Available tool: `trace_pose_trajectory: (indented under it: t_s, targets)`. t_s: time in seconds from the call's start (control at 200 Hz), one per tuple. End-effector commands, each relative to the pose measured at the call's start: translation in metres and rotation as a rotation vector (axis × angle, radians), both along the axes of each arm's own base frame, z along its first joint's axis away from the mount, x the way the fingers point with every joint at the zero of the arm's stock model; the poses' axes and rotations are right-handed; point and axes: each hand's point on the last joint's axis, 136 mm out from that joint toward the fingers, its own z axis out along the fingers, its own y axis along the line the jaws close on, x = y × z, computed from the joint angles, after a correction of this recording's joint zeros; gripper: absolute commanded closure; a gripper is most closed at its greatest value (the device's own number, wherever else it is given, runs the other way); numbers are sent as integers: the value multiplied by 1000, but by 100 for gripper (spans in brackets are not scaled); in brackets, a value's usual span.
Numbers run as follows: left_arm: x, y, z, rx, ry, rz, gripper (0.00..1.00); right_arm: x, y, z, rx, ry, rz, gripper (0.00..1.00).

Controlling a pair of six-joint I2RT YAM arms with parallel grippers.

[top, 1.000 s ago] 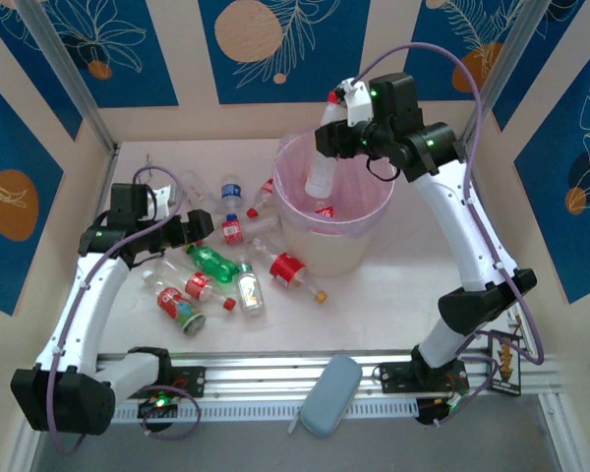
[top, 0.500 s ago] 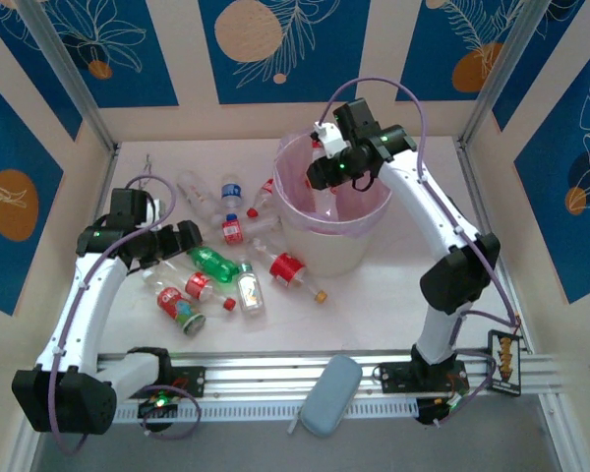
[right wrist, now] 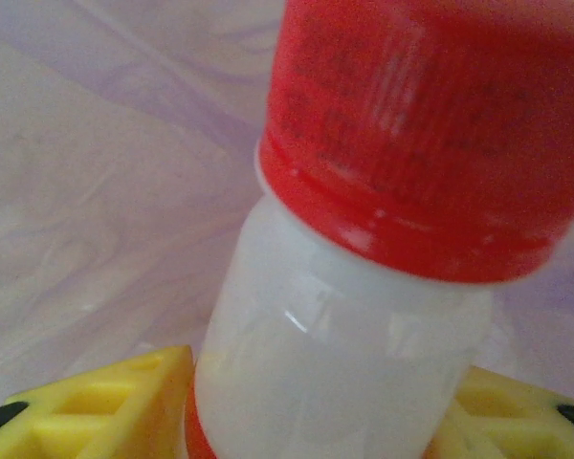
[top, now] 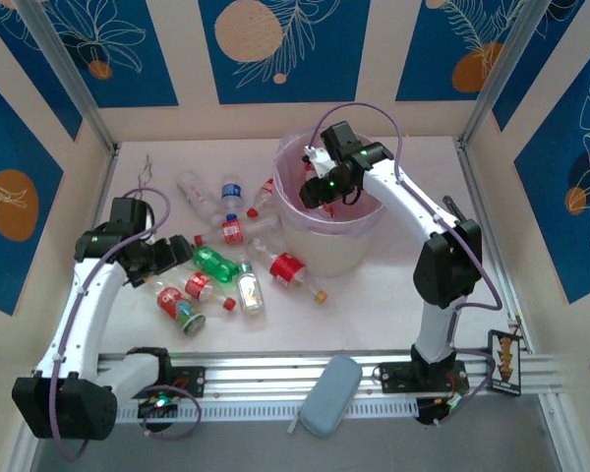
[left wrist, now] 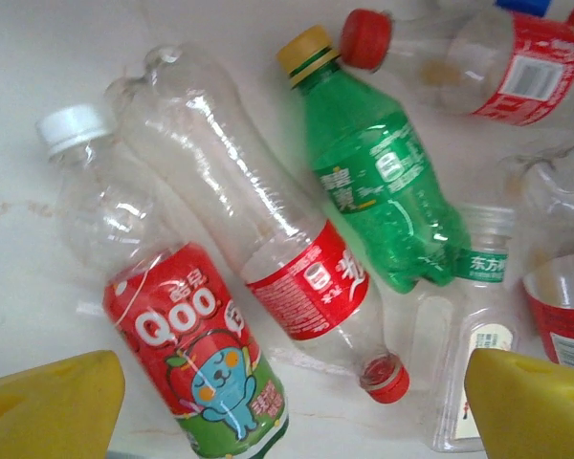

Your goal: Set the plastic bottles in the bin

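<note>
Several plastic bottles lie on the white table left of the bin (top: 339, 251). Among them are a green one (top: 214, 262) (left wrist: 383, 191), a red-labelled Qoo bottle (left wrist: 196, 354) and a long clear bottle with a red label and cap (left wrist: 301, 282). My left gripper (top: 172, 254) (left wrist: 289, 406) hovers open over this cluster, its yellow fingertips (left wrist: 48, 402) either side of the Qoo and red-capped bottles, touching nothing. Down inside the bin, my right gripper (top: 313, 192) (right wrist: 320, 411) has its yellow fingers against both sides of a white bottle with a red cap (right wrist: 344, 354).
A grey-blue pouch (top: 329, 396) lies on the rail at the near edge. More bottles (top: 231, 187) are scattered toward the back left, and one red-labelled bottle (top: 288, 267) lies just in front of the bin. Patterned walls close in the table.
My right arm has swung left and lowered the white bottle from above the bin's rim down into it. My left gripper has drawn back toward the near left, over the bottle cluster.
</note>
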Motion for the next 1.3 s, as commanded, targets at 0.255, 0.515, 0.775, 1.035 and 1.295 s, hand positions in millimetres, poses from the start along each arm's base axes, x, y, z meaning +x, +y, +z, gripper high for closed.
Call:
trace_pose_trajectory:
  t_s: [0.255,0.515,0.775,1.035,1.295]
  targets:
    - [-22,16,-33,31,68,151,11,6,4,28,94,-100,4,25]
    - [-35,19,-47,45,133,177,11,-2,-7,80,183,-167,-14,6]
    - [-47,16,-65,32,172,192,8,-25,-19,137,269,-268,-19,1]
    - [-58,7,-87,7,203,215,9,-41,-47,150,389,-314,-134,1]
    - [-66,-10,-117,-79,224,276,15,-43,-64,156,403,-332,-186,1]
